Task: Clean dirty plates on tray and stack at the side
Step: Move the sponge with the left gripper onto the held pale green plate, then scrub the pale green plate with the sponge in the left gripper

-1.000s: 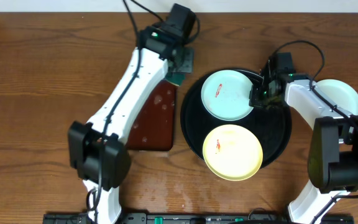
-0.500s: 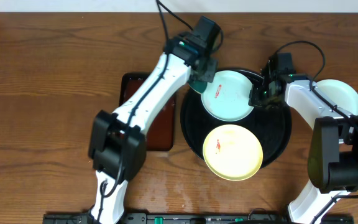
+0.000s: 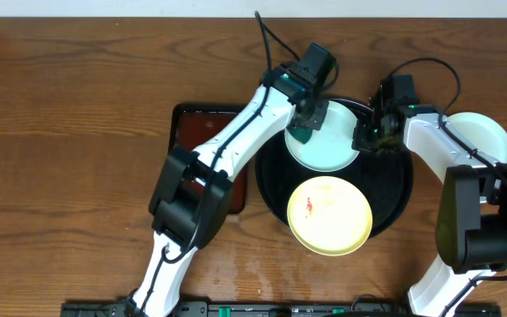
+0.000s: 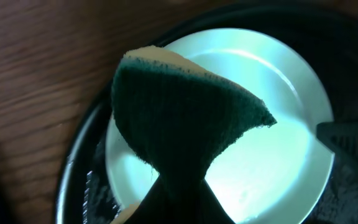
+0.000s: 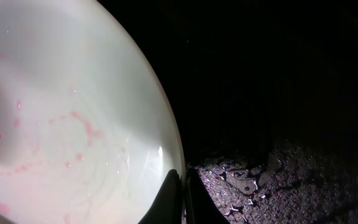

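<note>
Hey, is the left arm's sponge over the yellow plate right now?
No, the green sponge in the left end effector is over the mint-blue plate; the yellow plate lies uncovered.

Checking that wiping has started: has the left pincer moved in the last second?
Yes. The left pincer, shut on the sponge, swung right, from the brown tray's far right corner to over the mint plate on the black tray.

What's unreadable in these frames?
Overhead: smear on the mint plate, hidden under left gripper and sponge.
Left wrist: whether sponge touches plate; the sponge blocks it.
Overhead: side plate, partly behind right arm.
</note>
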{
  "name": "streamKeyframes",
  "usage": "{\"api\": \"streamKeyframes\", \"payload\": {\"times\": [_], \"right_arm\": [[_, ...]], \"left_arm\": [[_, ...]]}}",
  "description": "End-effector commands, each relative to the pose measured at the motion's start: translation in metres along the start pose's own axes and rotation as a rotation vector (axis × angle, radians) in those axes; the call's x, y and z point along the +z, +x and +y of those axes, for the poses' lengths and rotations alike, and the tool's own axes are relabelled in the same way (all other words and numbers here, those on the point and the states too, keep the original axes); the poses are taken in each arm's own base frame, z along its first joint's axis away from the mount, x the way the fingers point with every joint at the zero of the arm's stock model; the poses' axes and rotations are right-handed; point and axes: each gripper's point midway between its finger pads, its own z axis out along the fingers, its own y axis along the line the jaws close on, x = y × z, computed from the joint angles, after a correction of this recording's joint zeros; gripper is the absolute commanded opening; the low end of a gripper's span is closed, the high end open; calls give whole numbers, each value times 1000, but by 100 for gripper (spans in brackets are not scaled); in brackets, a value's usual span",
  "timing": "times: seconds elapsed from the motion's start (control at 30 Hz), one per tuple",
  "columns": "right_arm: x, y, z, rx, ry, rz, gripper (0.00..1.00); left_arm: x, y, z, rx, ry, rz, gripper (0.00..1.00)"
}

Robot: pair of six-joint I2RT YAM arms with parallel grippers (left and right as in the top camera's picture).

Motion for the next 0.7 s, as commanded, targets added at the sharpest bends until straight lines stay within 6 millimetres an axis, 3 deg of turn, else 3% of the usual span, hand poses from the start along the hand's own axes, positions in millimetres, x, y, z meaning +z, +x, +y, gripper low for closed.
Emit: {"api": "streamKeyframes", "payload": {"times": [0.0, 0.33, 0.5, 0.67], "right_arm": [[1, 6, -2, 5, 9, 12, 1], [1, 6, -2, 5, 9, 15, 1], [1, 7, -2, 2, 11, 19, 1], [1, 8, -3, -5, 13, 22, 0]], "left_arm": [[17, 5, -3, 5, 10, 18, 8], [51, 5, -3, -11, 11, 12, 8], [63, 5, 18, -52, -99, 0, 8], [77, 14, 22, -52, -114, 27, 8]]}}
